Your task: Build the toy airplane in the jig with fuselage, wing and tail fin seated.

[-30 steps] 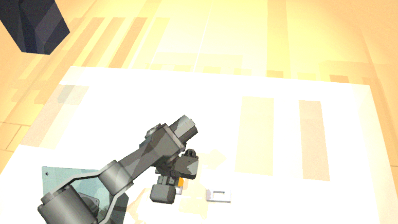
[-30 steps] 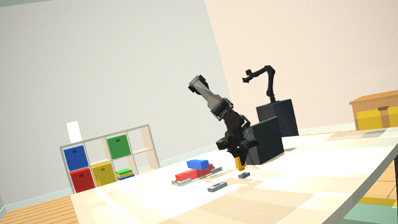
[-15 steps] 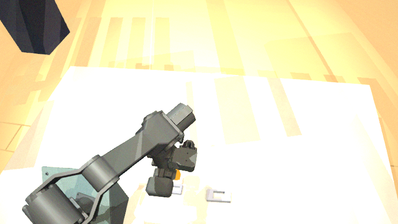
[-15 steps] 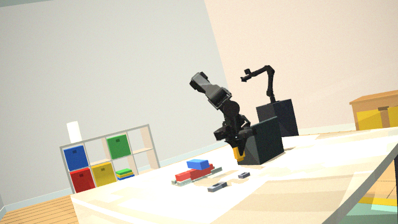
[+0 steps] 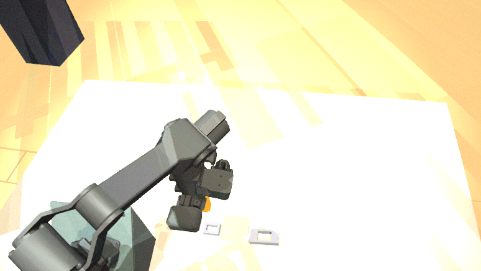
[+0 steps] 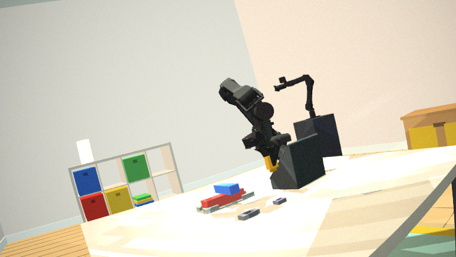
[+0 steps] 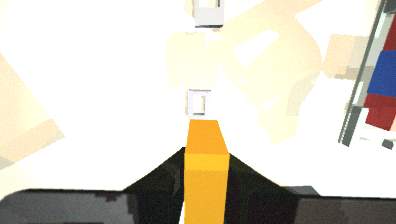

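The orange tail fin (image 5: 207,204) (image 6: 270,162) (image 7: 204,192) is held between the fingers of my gripper (image 7: 202,153), which is shut on it. It hangs above the table, near the small grey holder (image 5: 206,229) (image 6: 278,203) (image 7: 191,105) and clear of it. The red fuselage (image 6: 212,201) (image 7: 381,120) lies in the pale grey cradle (image 6: 210,209) (image 7: 348,127). The blue wing (image 6: 227,188) (image 7: 382,75) lies across the top of the fuselage. Its tab and the sockets are hidden or too small to see. The cradle is outside the top view.
A larger grey holder (image 5: 255,241) (image 6: 244,217) (image 7: 209,19) stands empty on the table, beyond the small one in the wrist view. The dark base block (image 6: 306,165) is close behind my gripper. Another arm on a block (image 6: 325,134) and shelves are in the background.
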Motion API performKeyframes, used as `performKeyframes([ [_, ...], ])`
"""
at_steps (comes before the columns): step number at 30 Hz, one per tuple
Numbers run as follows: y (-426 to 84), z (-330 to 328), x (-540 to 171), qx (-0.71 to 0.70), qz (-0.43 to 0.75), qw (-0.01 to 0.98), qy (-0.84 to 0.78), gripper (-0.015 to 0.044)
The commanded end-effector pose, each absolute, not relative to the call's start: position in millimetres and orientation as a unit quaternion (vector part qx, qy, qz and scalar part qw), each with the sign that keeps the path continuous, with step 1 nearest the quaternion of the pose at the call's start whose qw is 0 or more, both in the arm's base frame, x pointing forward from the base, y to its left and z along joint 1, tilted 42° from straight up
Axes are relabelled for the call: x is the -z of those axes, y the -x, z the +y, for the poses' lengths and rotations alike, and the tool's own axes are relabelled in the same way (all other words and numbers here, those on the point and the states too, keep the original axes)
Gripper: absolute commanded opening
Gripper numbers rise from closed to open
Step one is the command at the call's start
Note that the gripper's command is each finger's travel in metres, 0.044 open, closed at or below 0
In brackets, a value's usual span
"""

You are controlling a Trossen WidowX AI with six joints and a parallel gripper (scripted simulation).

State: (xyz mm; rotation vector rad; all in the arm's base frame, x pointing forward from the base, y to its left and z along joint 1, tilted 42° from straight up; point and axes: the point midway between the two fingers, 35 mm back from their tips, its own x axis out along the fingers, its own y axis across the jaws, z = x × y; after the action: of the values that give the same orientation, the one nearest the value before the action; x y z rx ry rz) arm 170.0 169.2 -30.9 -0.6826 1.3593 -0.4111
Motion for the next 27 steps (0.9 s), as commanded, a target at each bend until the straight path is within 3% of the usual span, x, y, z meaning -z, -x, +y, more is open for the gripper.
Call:
performKeyframes([
  [1,-165.5,176.4,19.3,0.187,0.614,0.705,0.303,0.0],
  [27,-202.5,164.2,-0.8,0.176,0.627,0.704,0.283,0.0],
])
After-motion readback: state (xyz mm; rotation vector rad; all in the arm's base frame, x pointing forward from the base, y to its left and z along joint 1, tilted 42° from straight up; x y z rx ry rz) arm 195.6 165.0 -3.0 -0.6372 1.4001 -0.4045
